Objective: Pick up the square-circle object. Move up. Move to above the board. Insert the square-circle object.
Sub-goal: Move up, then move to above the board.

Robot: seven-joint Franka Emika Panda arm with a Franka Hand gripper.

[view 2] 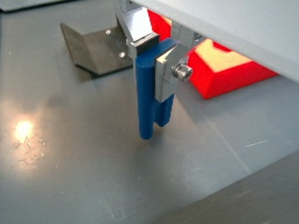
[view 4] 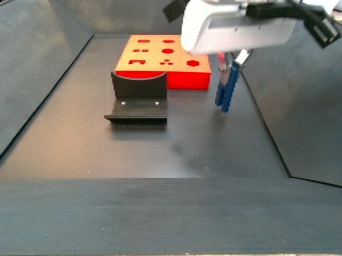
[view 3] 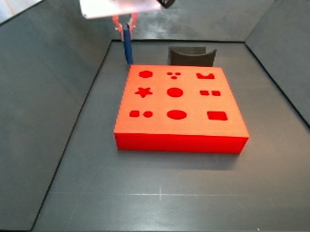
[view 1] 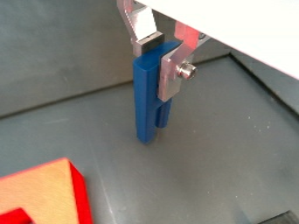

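Observation:
The square-circle object, a slim blue peg (view 1: 149,101), hangs upright between my gripper's silver fingers, with its pronged end pointing down. My gripper (view 1: 162,54) is shut on the peg's upper end, which also shows in a wrist view (view 2: 147,96). In the side views the peg (view 3: 126,47) (view 4: 226,86) is beside the board, close to the floor, and I cannot tell whether it touches. The board (view 3: 179,104) is a flat red block with darker cut-out holes. It also shows in a side view (view 4: 163,60) and in both wrist views (view 1: 47,197) (view 2: 228,70).
The dark grey curved holder (view 3: 188,56) (view 4: 138,96) stands on the grey floor beside the board. A metal bracket (view 2: 93,48) shows behind the peg in a wrist view. Dark walls enclose the floor (view 3: 72,136).

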